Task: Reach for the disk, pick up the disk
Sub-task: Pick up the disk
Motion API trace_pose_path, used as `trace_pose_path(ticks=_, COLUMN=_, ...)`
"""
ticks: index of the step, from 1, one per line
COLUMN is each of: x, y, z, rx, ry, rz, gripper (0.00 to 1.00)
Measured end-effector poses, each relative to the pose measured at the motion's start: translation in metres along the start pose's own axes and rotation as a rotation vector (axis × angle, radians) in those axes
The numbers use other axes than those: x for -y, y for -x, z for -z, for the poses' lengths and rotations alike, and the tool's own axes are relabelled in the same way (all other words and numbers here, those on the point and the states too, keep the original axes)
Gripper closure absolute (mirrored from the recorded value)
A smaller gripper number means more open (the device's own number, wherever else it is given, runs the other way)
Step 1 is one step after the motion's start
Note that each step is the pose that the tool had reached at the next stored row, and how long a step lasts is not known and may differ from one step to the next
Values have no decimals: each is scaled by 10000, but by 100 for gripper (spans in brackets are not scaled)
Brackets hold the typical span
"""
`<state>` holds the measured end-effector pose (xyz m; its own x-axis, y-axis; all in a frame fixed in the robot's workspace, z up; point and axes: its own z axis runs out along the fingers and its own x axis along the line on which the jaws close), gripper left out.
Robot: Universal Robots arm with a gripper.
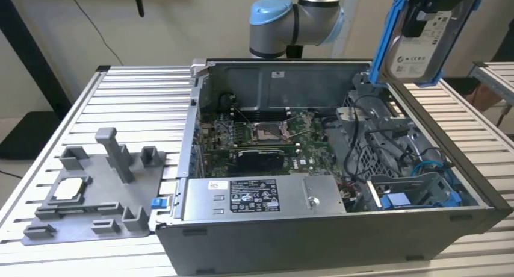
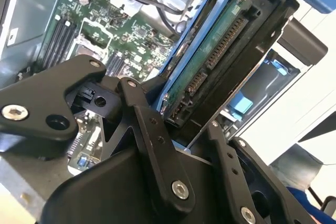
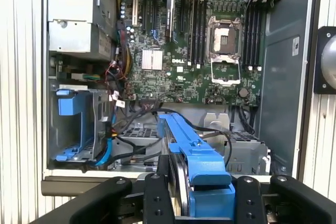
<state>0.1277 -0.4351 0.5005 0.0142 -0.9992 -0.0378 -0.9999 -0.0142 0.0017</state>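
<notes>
The disk (image 1: 419,45), a silver-grey drive with a white label in a blue bracket, hangs upright in the air above the far right corner of the open computer case (image 1: 321,229). My gripper (image 1: 434,5) is shut on its upper part. In the second wrist view the black fingers (image 2: 144,111) clamp the disk (image 2: 220,59) edge-on, connector side showing. In the first wrist view the disk's blue bracket (image 3: 184,137) runs out from between the fingers over the case.
Inside the case lie the motherboard (image 1: 261,138), a power supply (image 1: 261,196) and a blue drive cage (image 1: 401,202). A grey fixture plate (image 1: 92,192) holding a small white chip (image 1: 71,186) sits on the slatted table (image 1: 129,102) at the exterior view's left.
</notes>
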Motion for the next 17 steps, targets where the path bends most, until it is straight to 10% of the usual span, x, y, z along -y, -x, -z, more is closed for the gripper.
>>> trace_pose_path(ticks=17, x=-5, y=-332, z=2, rx=1, ry=0, rz=-1, gripper=100)
